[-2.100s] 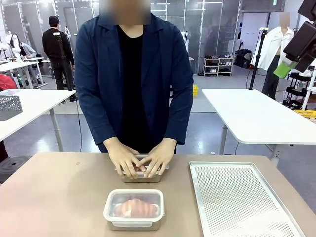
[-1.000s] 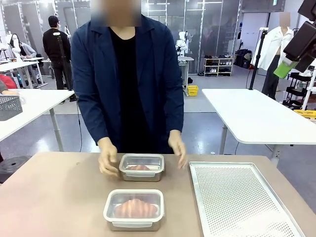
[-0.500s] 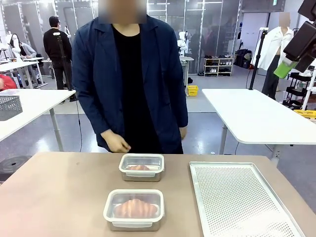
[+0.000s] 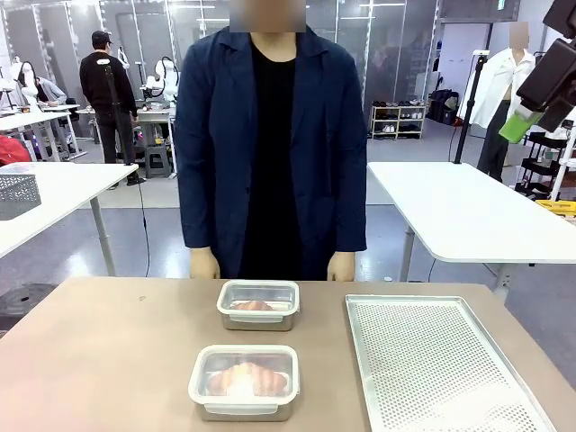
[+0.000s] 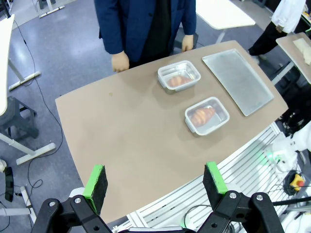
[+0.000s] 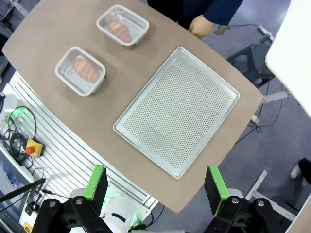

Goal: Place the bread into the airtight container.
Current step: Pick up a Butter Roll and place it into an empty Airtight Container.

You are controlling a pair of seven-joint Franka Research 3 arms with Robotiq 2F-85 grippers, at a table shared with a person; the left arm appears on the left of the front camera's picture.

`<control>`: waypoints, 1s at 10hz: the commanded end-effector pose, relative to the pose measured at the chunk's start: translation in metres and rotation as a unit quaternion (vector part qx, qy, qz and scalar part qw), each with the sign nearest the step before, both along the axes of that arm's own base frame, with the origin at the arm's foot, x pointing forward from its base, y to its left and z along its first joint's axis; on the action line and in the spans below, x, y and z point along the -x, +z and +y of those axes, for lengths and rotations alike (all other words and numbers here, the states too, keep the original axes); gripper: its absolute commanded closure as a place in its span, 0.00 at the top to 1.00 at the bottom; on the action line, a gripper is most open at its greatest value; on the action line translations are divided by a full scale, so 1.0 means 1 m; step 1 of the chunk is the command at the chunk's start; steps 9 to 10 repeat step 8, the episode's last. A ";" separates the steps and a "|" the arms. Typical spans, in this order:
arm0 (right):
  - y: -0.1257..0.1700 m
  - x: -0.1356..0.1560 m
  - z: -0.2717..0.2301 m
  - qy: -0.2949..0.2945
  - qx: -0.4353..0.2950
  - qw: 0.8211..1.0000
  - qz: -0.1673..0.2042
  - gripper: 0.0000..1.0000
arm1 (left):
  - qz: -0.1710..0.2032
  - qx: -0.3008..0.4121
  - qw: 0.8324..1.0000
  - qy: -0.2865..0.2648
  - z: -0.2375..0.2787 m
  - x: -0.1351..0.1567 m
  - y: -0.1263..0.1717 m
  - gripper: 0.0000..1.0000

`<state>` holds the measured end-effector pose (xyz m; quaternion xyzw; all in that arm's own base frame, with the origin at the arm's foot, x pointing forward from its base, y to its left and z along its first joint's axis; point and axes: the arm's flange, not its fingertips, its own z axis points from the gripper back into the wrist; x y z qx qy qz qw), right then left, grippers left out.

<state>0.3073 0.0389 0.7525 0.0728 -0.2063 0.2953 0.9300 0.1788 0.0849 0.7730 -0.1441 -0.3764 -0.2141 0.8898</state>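
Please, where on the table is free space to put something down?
The table's left half is bare, bordered by the two containers in the middle. The perforated tray on the right is bare too. The gap between containers and tray is narrow.

I look for words, numbers, labels and signs, and I can read none. The two clear boxes on the counter have no print that I can make out, and the metal tray has only small holes. The person's dark jacket has no logo I can see. Things in the far room are too small and blurry for me to read.
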 end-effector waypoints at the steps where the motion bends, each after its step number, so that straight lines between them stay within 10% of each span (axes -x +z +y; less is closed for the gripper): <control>1: -0.001 0.000 -0.003 0.005 0.004 1.000 -0.005 1.00 | -0.002 0.002 1.000 -0.007 -0.001 0.001 0.002 1.00; 10: -0.001 0.000 -0.003 0.005 0.004 1.000 -0.005 1.00 | -0.002 0.002 1.000 -0.007 -0.001 0.001 0.002 1.00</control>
